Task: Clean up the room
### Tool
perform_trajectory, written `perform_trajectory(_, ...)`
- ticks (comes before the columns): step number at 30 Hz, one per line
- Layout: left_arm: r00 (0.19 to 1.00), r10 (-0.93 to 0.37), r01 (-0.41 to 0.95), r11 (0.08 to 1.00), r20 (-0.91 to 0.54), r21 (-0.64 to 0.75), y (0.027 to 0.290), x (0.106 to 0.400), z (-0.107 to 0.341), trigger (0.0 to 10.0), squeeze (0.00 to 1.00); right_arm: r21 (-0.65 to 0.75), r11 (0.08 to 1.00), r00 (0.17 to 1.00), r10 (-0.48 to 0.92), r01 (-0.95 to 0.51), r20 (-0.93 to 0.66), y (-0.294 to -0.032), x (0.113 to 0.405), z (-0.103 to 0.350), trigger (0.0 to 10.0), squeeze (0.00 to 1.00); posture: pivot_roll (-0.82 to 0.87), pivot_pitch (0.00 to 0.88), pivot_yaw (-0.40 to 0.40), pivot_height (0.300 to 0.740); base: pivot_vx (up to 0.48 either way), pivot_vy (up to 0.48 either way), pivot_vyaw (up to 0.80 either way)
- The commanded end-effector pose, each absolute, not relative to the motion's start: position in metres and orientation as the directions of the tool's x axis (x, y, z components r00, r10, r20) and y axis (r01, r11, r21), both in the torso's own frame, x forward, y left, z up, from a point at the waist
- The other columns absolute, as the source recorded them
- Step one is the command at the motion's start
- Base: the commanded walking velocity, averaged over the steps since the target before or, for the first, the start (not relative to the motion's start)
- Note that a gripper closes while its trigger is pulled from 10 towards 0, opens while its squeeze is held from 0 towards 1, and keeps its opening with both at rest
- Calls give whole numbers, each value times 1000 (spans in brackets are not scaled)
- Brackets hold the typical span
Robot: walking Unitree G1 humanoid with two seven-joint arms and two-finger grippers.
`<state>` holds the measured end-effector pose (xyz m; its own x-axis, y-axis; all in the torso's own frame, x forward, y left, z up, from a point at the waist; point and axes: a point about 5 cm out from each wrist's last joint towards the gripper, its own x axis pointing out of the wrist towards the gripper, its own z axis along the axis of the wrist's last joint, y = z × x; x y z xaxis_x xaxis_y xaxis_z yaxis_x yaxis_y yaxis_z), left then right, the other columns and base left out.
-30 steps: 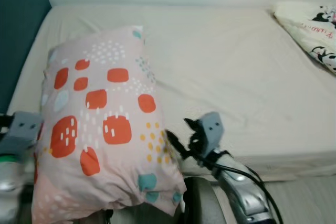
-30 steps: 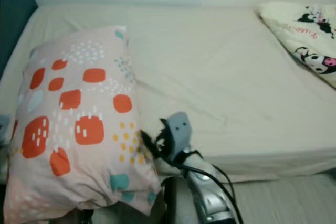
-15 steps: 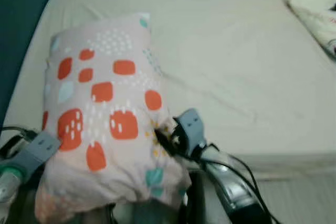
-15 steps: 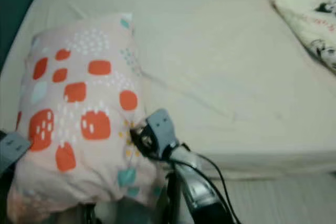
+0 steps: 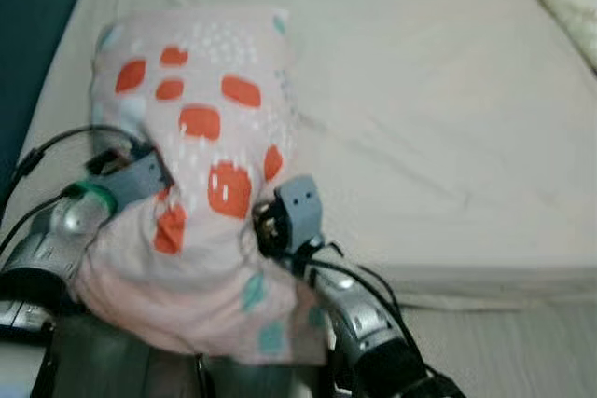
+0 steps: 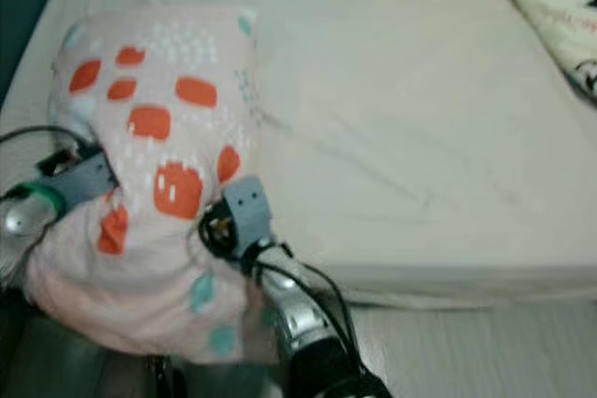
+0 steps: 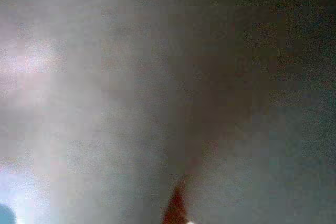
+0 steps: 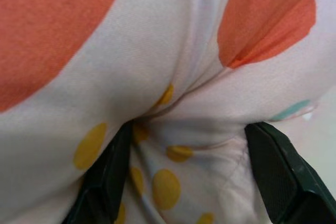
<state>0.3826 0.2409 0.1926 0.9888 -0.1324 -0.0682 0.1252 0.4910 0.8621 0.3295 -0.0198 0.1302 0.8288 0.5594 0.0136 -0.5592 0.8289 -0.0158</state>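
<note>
A pink pillow (image 5: 210,118) with orange patches and teal and yellow dots lies over the near left corner of the bed, its lower end hanging past the edge. My left gripper (image 5: 140,172) presses into its left side. Against its right side sits my right gripper (image 5: 266,230). In the right wrist view the two black fingers (image 8: 107,182) stand on either side of a bunched fold of the pillow (image 8: 173,108) and pinch it. The left wrist view is a dim pinkish blur, pressed up against fabric.
The bed (image 5: 429,109) with a cream sheet stretches away to the right. A white cartoon-print blanket (image 6: 560,16) lies at its far right corner. A dark teal wall (image 5: 28,16) runs along the left. Pale floor (image 5: 522,351) lies below the bed's front edge.
The camera has tilted down. Both arms have come down and closed in on the pillow from either side, and the pillow is now squeezed narrower between them.
</note>
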Motion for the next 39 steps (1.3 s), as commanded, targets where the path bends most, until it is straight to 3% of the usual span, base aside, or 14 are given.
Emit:
perform_trajectory(1, 972, -232, 153, 467, -46, 871, 211, 390, 194, 10000, 0, 10, 813, 813, 580, -582, 56, 6, 326, 138, 10000, 0, -29, 338, 37, 579, 0, 0, 0)
perform_trajectory(4, 970, -245, 110, 459, 6, 882, 200, 398, 209, 10000, 0, 20, 845, 838, 527, -535, 142, 5, 336, 158, 10000, 0, -29, 338, 37, 579, 0, 0, 0)
perform_trajectory(5, 963, -260, 61, 466, 72, 882, 186, 405, 228, 10000, 0, 17, 869, 846, 478, -495, 236, 2, 344, 183, 10000, 0, -26, 334, 42, 579, 0, 0, 0)
perform_trajectory(9, 940, -288, -23, 478, 181, 878, 165, 413, 259, 10000, 0, -6, 896, 828, 412, -443, 381, -5, 354, 223, 10000, 0, -27, 327, 50, 579, 0, 0, 0)
perform_trajectory(11, 878, -307, -175, 508, 367, 844, 146, 414, 304, 10000, 0, -165, 933, 732, 354, -320, 582, -21, 357, 279, 10000, 0, -33, 319, 60, 579, 0, 0, 0)
perform_trajectory(14, 855, -314, -210, 518, 413, 829, 142, 413, 314, 10000, 0, -168, 933, 707, 351, -317, 614, -23, 356, 291, 10000, 0, -30, 315, 59, 579, 0, 0, 0)
perform_trajectory(20, 863, -310, -195, 524, 399, 829, 144, 414, 310, 10000, 0, -170, 922, 706, 377, -348, 600, -19, 355, 287, 10000, 0, -25, 310, 57, 579, 0, 0, 0)
perform_trajectory(25, 871, -311, -187, 505, 380, 842, 150, 414, 295, 10000, 0, -180, 893, 699, 437, -412, 566, -13, 336, 258, 10000, 0, -16, 312, 46, 579, 0, 0, 0)
perform_trajectory(29, 879, -324, -179, 452, 348, 874, 153, 413, 279, 10000, 0, -175, 800, 670, 581, -573, 462, -4, 307, 221, 10000, 0, -25, 311, 47, 579, 0, 0, 0)
perform_trajectory(30, 917, -268, -158, 434, 295, 887, 162, 415, 268, 10000, 0, -161, 747, 658, 650, -645, 381, 2, 301, 203, 10000, 0, -35, 310, 51, 579, 0, 0, 0)
perform_trajectory(32, 917, -268, -158, 434, 295, 887, 162, 415, 268, 10000, 0, -161, 747, 658, 650, -645, 381, 2, 301, 203, 10000, 0, -35, 310, 51, 579, 0, 0, 0)
perform_trajectory(36, 992, -40, -96, 409, 122, 907, 205, 413, 228, 10000, 0, -148, 733, 690, 677, -664, 257, 4, 307, 170, 10000, 0, -39, 308, 55, 579, 0, 0, 0)
perform_trajectory(37, 992, -40, -96, 409, 122, 907, 205, 413, 228, 10000, 0, -148, 733, 690, 677, -664, 257, 4, 307, 170, 10000, 0, -39, 308, 55, 579, 0, 0, 0)
perform_trajectory(39, 995, 103, -34, 509, -21, 860, 235, 402, 193, 10000, 0, -181, 770, 735, 638, -612, 231, 0, 320, 165, 10000, 0, -34, 307, 58, 579, 0, 0, 0)
